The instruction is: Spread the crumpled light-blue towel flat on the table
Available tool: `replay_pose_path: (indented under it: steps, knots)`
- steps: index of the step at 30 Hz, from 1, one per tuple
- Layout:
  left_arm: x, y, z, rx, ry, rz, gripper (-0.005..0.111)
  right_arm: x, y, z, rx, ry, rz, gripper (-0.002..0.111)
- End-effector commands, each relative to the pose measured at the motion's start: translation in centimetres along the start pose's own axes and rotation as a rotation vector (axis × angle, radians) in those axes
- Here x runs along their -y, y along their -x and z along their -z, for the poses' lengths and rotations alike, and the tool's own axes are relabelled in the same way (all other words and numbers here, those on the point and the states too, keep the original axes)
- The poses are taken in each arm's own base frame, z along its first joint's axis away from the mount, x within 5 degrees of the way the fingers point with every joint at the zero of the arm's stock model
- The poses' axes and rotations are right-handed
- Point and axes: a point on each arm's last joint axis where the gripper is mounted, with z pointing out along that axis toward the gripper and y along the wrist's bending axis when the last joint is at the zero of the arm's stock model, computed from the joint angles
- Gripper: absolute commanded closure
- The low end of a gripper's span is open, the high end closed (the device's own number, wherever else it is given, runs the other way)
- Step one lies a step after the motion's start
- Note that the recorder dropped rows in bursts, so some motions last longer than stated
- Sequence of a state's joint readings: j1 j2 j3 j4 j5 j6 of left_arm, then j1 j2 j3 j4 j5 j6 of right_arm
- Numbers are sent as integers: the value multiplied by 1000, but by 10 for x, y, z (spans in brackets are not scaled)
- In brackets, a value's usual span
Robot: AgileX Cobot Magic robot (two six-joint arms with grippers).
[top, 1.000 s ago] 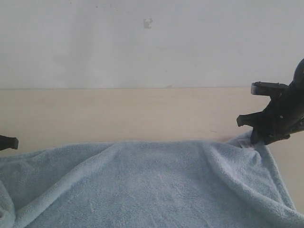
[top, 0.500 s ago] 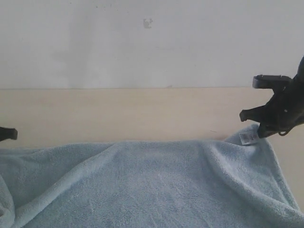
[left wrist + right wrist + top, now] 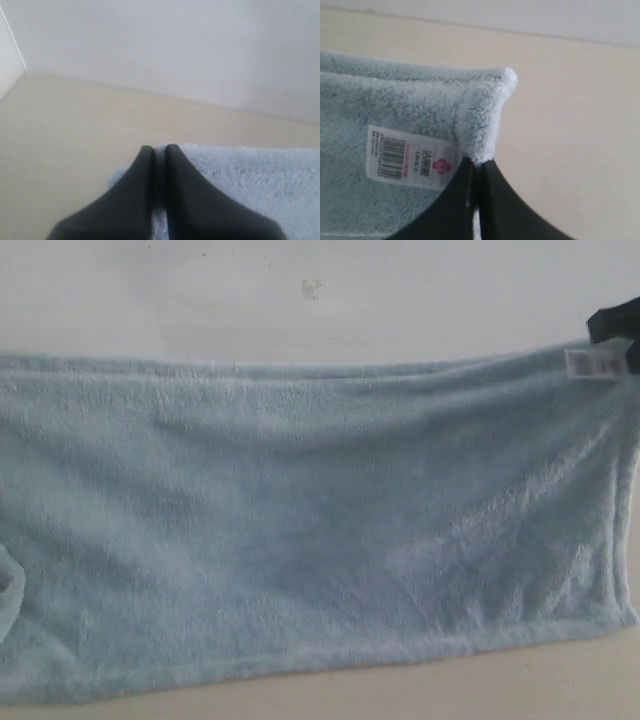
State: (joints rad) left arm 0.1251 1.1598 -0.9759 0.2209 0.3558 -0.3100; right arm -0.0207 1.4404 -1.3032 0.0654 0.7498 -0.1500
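Note:
The pale light-blue towel (image 3: 300, 530) hangs stretched out like a curtain across the exterior view, its top hem nearly level and its lower edge close to the beige table (image 3: 500, 690). My right gripper (image 3: 618, 328) holds the top right corner beside the white tag (image 3: 590, 363). In the right wrist view the gripper (image 3: 477, 162) is shut on the towel (image 3: 395, 105) corner next to the tag (image 3: 410, 157). In the left wrist view the left gripper (image 3: 159, 149) is shut on another corner of the towel (image 3: 260, 180). The exterior view does not show the left gripper.
The grey-white wall (image 3: 300, 300) rises behind the towel. Bare table (image 3: 75, 130) shows left of the left gripper, and bare table (image 3: 570, 125) right of the right one. A fold of towel bulges at the lower left (image 3: 8, 590).
The towel has gone from lying rumpled on the table to being lifted high and stretched taut. The right gripper rose with its corner, and the left gripper left the exterior view.

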Motion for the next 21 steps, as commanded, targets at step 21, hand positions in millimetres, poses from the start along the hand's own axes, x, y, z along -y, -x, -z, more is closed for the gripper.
replay_pose_path:
  steps: [21]
  knots:
    - [20,-22,-95,77,-110,-128,103,20,0,-82,93,-154,42,108]
